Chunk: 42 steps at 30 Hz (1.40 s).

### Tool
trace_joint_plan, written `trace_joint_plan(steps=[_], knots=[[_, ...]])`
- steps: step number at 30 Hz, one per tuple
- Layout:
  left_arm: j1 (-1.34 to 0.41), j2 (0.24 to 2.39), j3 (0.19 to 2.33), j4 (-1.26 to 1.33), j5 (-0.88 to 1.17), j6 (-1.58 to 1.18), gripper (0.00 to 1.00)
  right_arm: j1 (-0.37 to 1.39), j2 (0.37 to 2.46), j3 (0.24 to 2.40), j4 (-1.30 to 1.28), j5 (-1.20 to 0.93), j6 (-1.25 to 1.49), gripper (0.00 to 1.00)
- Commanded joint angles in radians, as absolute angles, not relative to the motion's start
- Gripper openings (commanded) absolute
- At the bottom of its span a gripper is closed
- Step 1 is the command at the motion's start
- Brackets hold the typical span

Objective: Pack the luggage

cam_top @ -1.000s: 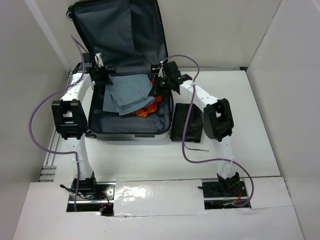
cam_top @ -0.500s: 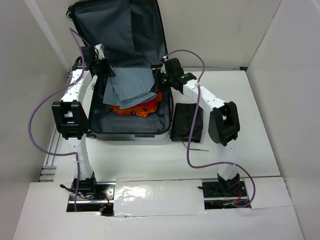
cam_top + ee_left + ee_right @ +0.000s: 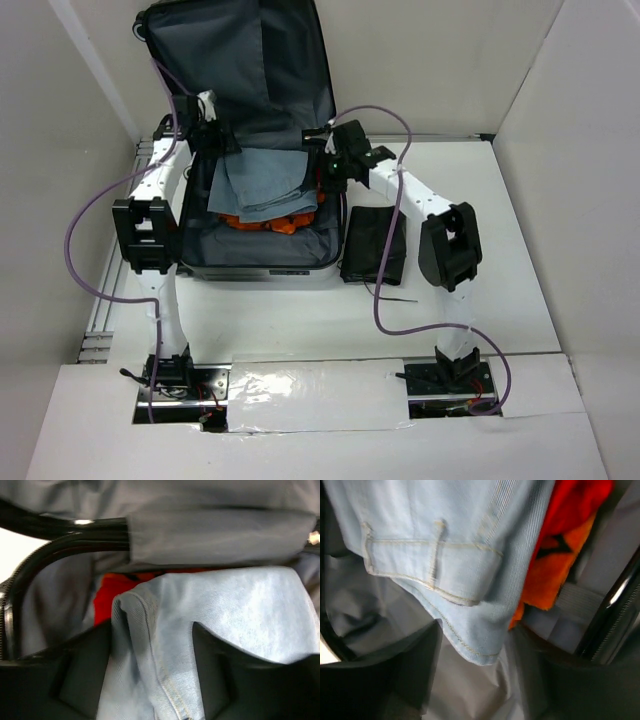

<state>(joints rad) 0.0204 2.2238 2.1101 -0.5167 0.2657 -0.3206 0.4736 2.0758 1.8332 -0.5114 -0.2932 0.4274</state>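
The luggage [image 3: 260, 266] lies open at the far left of the table [image 3: 300, 320]. Blue jeans [image 3: 262, 178] lie in it on an orange cloth [image 3: 272, 221]. A black cloth [image 3: 362, 245] lies just beside it, on the right. Only the wrist views show the hands up close. The left gripper [image 3: 151, 630] and the right gripper [image 3: 475, 630] are both spread, each with a jeans edge between its fingers. The right wrist view also shows a belt loop [image 3: 436, 555].

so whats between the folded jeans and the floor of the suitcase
An orange garment lies under the jeans, on the luggage lining; the top view shows its edge, the right wrist view too.
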Motion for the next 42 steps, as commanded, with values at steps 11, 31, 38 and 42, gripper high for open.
trace_joint_plan(steps=[11,31,38,42], knots=[[0.04,1.89,2.154,-0.543,0.152,-0.258,0.87,0.353,1.806,1.915,-0.614,-0.223,0.357,0.95],[0.058,1.255,1.473,-0.529,0.296,-0.275,0.92,-0.032,1.359,0.862,-0.325,-0.376,0.419,0.99],[0.058,1.215,1.431,-0.563,0.287,-0.265,0.92,-0.052,1.534,0.828,-0.167,-0.471,0.417,0.86],[0.058,1.206,1.413,-0.572,0.287,-0.256,0.92,-0.043,1.601,0.851,-0.167,-0.46,0.426,0.84]])
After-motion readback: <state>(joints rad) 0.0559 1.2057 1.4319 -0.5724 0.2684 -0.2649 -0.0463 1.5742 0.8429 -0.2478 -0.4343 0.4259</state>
